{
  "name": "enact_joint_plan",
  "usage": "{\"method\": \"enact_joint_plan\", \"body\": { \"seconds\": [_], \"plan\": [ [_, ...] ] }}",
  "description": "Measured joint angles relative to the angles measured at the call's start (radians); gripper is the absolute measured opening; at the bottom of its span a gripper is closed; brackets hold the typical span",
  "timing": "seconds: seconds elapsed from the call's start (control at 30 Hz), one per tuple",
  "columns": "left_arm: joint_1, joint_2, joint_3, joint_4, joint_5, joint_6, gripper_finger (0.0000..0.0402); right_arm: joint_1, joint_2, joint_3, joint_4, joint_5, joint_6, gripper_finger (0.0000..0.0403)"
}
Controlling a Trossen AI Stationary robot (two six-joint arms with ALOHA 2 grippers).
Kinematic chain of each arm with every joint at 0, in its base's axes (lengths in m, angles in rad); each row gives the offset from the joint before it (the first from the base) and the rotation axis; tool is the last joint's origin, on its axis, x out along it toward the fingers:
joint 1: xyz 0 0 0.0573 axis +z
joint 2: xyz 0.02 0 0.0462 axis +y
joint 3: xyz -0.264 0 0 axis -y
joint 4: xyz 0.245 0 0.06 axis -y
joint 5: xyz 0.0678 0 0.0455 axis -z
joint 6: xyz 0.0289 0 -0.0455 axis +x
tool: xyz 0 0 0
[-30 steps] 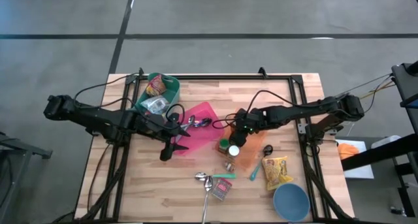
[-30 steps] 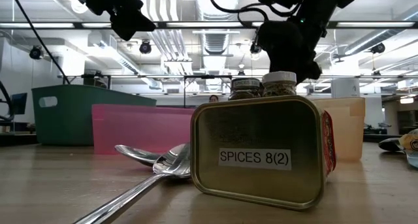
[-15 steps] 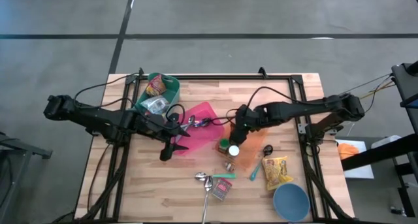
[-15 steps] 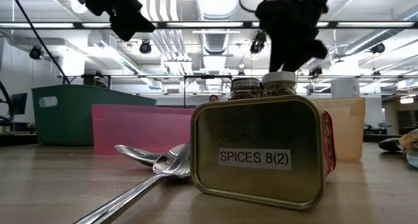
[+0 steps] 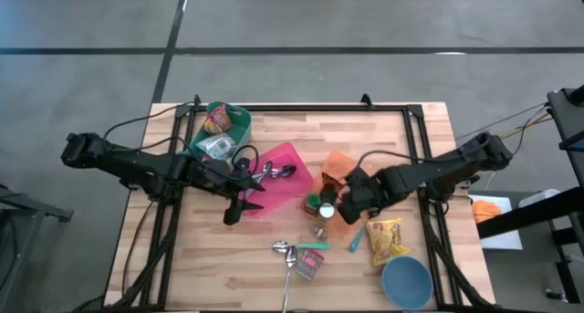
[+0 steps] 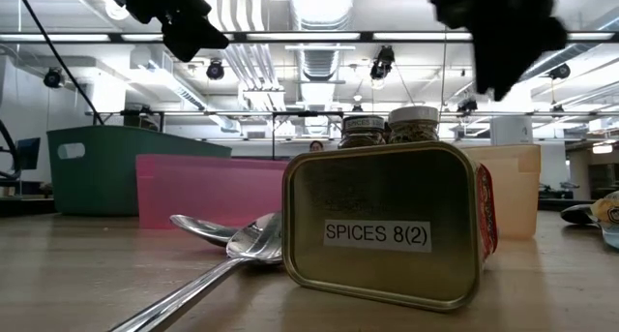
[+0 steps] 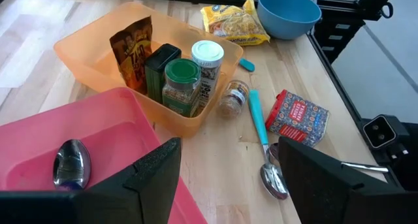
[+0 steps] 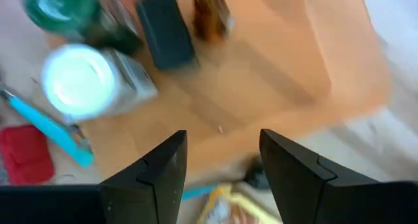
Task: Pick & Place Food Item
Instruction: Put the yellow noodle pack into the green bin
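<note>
Right gripper hung empty, jaws apart, over orange bin; yellow snack bag lay just beyond, nearer right arm. Left gripper, parted, waited over pink bin.

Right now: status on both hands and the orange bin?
Left hand open, empty, over pink tray. Right hand open, empty, above orange bin. Jars in bin upright.

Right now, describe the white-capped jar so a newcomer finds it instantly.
Find the orange bin on the wooden table. The white-capped jar stands inside it, beside a green-lidded jar and a dark tin. Only it has a white lid.
</note>
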State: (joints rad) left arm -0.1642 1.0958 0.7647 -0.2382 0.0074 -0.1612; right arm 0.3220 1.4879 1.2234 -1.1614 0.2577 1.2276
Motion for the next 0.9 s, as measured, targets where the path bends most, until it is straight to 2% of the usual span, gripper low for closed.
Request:
{"method": "enact_joint_plan", "body": {
  "seconds": [0.23,0.47,0.7,0.9],
  "plan": [
    [0.0,0.0,0.0,0.002,0.0,-0.008,0.0258,0.163,0.0,-0.051,-0.088,-0.002,0.303,0.0189],
    [0.0,0.0,0.0,0.002,0.0,-0.023,0.0258,0.276,0.0,-0.146,-0.077,-0.115,0.574,0.0189],
    [0.0,0.0,0.0,0.002,0.0,-0.029,0.0258,0.327,0.0,-0.186,-0.01,-0.226,0.696,0.0189],
    [0.0,0.0,0.0,0.002,0.0,-0.031,0.0258,0.357,0.0,-0.201,0.022,-0.24,0.77,0.0189]
  ]
}}
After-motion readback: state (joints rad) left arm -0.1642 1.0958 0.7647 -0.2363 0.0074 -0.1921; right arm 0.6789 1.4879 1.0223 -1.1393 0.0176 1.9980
